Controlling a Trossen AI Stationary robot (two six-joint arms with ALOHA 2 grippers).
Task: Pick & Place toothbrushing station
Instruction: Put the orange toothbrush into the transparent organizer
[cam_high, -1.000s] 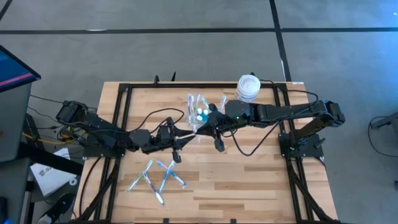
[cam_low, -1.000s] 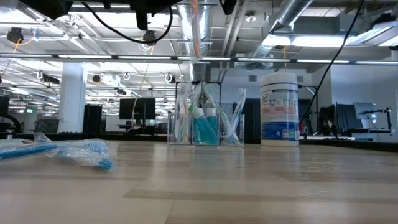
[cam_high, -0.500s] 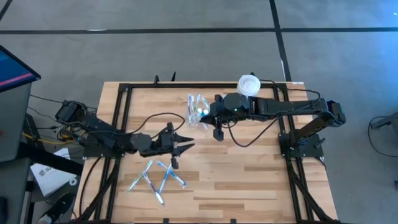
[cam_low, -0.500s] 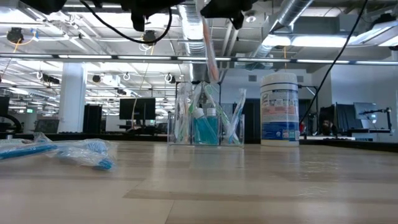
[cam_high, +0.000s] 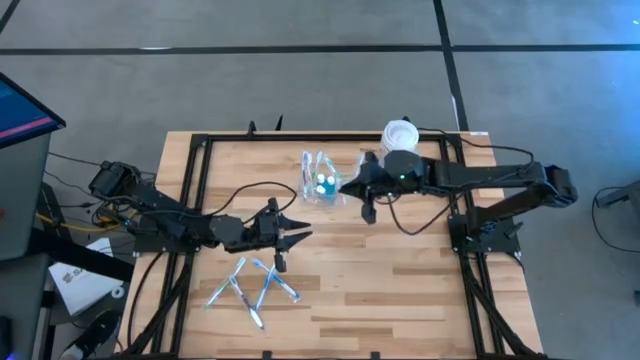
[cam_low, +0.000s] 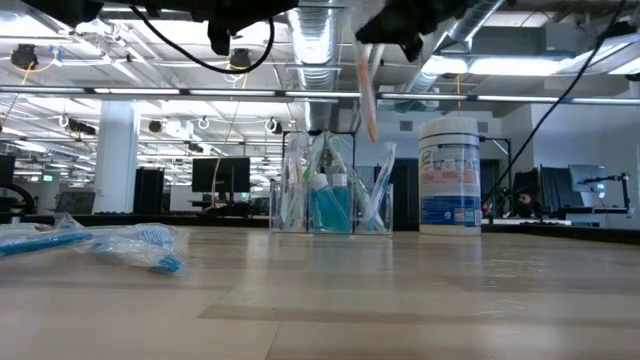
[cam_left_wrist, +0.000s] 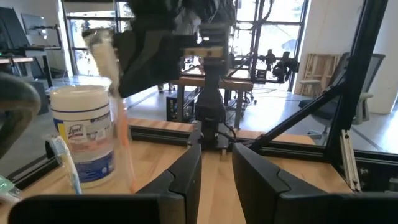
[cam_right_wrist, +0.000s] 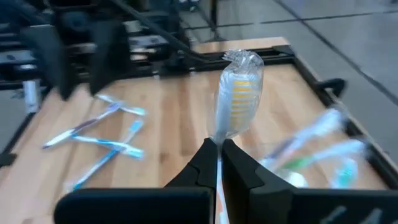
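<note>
Two dark arms reach over the wooden desk (cam_high: 400, 290). At about twelve o'clock from the desk's middle stands the toothbrushing station (cam_high: 320, 180), a clear plastic organizer with upright compartments that hold toothbrushes and blue-filled bottles; in the low view it stands on the desk just beside the white wipes jar (cam_low: 450, 175), which lies toward three o'clock of it. The right pincer (cam_high: 345, 185) hangs above the station's three o'clock edge, its fingers clamped tight on the handle of a wrapped toothbrush (cam_right_wrist: 238, 93) with an orange handle and yellow bristles, seen hanging tilted above the station in the low view. The left pincer (cam_high: 305, 235) hovers toward six o'clock of the station, well apart from it, fingers partly spread and holding nothing. Several wrapped toothbrushes (cam_high: 255, 283) lie loose on the desk toward seven o'clock.
</note>
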